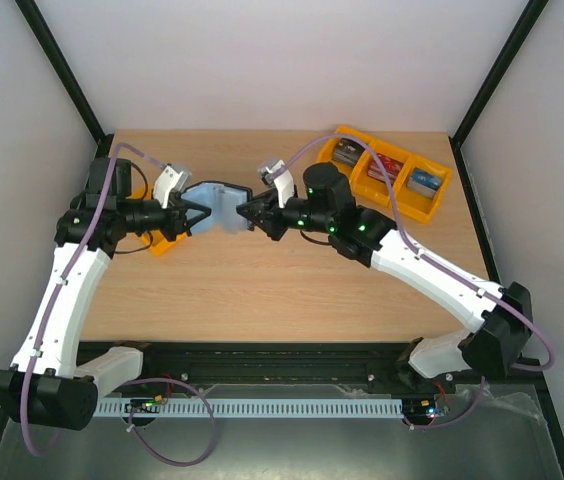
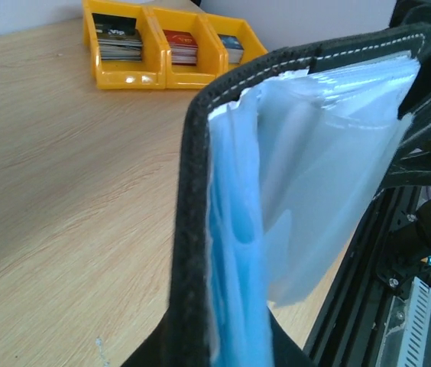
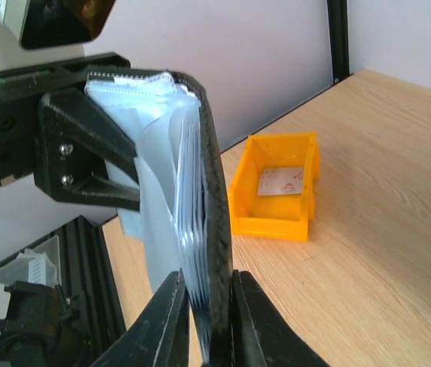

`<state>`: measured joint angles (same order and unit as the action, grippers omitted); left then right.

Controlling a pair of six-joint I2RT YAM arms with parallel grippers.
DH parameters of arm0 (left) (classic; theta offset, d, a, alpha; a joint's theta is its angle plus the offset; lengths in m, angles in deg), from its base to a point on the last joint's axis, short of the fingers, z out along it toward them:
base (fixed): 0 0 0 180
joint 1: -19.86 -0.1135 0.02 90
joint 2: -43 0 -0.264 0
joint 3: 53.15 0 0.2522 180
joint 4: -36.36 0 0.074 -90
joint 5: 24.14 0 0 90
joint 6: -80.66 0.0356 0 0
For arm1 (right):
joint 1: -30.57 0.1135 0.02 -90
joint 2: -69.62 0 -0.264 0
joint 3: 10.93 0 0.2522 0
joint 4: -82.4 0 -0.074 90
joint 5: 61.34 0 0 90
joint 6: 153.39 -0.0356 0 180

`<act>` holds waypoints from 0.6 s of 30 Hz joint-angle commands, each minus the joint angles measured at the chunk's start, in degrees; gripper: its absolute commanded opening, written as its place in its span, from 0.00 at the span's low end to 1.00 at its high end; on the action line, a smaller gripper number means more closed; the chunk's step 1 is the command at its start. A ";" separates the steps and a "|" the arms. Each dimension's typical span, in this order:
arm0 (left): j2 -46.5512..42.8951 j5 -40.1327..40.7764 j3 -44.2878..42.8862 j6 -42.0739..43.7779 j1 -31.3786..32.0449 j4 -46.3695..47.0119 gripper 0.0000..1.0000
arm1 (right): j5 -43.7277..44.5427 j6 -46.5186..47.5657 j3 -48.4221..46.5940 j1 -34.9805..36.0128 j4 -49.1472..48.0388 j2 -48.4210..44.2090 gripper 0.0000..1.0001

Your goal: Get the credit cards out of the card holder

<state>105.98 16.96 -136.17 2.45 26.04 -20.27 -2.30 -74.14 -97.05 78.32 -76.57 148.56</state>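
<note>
The black card holder (image 1: pixel 217 208) hangs spread open above the table between my two arms, its grey-blue clear pockets fanned out. My left gripper (image 1: pixel 194 215) is shut on its left cover. In the left wrist view the black edge (image 2: pixel 192 229) and blue pockets run up from my left gripper (image 2: pixel 231 340). My right gripper (image 1: pixel 245 215) is part open around the other cover; the right wrist view shows the cover (image 3: pixel 214 191) and several pocket sheets between the fingers of my right gripper (image 3: pixel 204 306). One pale credit card (image 3: pixel 280 182) with red marks lies in a small yellow tray (image 3: pixel 277 218).
A yellow three-compartment tray (image 1: pixel 387 175) with stacks of dark, red and blue cards stands at the back right, also seen far off in the left wrist view (image 2: pixel 166 73). The small yellow tray (image 1: pixel 160 243) sits under my left arm. Black frame posts flank the table.
</note>
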 commanded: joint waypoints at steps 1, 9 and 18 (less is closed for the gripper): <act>-1.60 -5.00 0.28 0.95 0.15 0.52 0.02 | 0.41 -3.03 -1.04 0.88 -6.81 1.26 0.16; -1.86 -5.72 0.35 1.13 0.32 0.33 0.02 | 1.30 -4.50 -2.95 2.61 -7.27 4.45 0.17; -2.32 -4.77 0.48 1.20 0.42 0.31 0.07 | 2.82 -6.52 -3.93 3.71 -7.81 6.15 0.02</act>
<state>105.21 14.58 -136.15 3.06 26.17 -20.67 -0.67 -78.79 -99.11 81.32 -81.95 154.39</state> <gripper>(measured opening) 0.058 0.059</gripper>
